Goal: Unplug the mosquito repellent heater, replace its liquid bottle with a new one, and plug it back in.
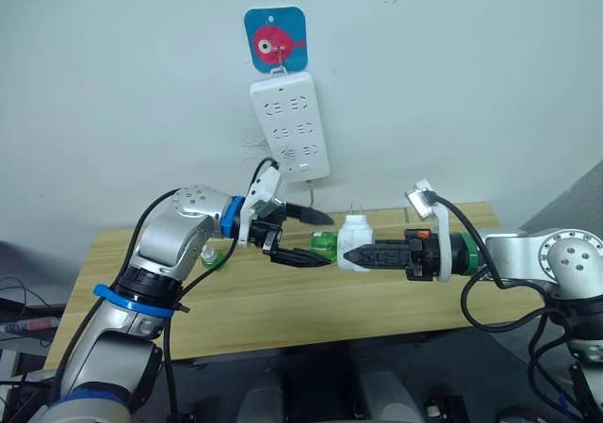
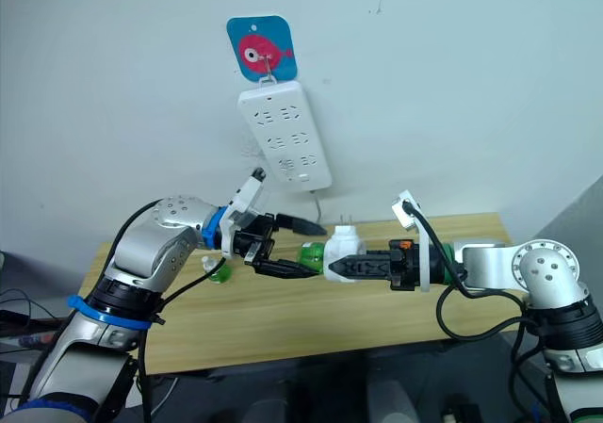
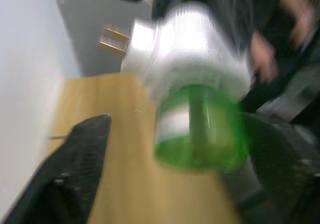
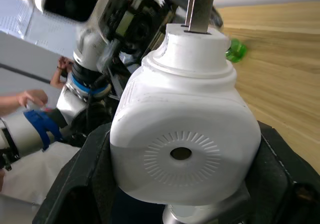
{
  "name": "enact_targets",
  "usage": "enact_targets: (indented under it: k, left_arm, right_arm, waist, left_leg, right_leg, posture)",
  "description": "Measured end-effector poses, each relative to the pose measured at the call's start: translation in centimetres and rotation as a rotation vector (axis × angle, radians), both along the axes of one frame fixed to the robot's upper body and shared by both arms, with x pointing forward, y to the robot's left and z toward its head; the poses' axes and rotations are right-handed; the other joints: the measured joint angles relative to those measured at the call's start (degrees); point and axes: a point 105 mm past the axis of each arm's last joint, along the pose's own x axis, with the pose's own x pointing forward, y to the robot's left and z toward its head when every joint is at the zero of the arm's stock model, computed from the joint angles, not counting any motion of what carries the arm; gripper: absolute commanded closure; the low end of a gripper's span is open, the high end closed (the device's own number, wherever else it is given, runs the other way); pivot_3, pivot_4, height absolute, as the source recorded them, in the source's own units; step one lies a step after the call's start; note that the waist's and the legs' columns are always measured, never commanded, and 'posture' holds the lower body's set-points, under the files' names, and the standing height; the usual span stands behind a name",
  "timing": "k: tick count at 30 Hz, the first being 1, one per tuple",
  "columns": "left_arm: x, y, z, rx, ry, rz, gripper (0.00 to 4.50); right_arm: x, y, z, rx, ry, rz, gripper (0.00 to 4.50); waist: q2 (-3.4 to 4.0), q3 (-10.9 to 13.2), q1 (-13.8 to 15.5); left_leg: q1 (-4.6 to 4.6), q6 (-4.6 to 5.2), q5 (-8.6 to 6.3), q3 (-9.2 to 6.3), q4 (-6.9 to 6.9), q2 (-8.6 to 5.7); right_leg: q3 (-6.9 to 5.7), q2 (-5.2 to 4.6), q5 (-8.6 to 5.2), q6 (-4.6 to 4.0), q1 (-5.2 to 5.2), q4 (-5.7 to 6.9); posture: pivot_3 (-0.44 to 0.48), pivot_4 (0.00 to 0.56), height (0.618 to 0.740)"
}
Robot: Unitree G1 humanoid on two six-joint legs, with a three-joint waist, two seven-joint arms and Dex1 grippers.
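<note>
While right fingers [image 1: 347, 253] pinch heater [image 1: 354, 241] above wooden table [image 1: 311, 305], left fingers [image 1: 300, 236] spread, seemingly around green bottle [image 1: 323, 245].

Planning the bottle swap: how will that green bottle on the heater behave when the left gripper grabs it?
The green bottle looks rigid, smooth and round, so it may slip between the left gripper's open fingers. It holds little liquid, so it is probably light. The right gripper braces the mosquito repellent heater.
</note>
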Motion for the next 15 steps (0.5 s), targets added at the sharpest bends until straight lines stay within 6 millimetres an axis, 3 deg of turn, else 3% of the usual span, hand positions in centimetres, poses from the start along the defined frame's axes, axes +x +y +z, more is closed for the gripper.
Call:
enact_targets:
  k: [4, 15]
  left_arm:
    - [0.0, 1.3, -1.4, -0.079, -0.186, 0.090, 0.01]
    - [-1.1, -0.6, -0.8, -0.178, -0.352, 0.057, 0.01]
  right_arm:
    - [-0.4, -0.2, 0.1, 0.025, 0.029, 0.001, 1.46]
    - [-0.4, -0.2, 0.2, 0.027, 0.037, -0.004, 1.46]
  waist:
    - [-0.02, 0.01, 0.47]
    - [-0.03, 0.02, 1.31]
  left_leg:
    - [-0.05, 0.00, 0.00, -0.02, 0.06, -0.01]
    - [-0.06, 0.00, 0.00, -0.01, 0.15, -0.05]
  right_leg:
    - [-0.05, -0.07, 0.00, 0.00, 0.00, 0.00]
    - [-0.12, -0.12, 0.03, 0.04, 0.02, 0.03]
  posture:
    - [-0.174, 0.162, 0.740]
    - [-0.173, 0.155, 0.740]
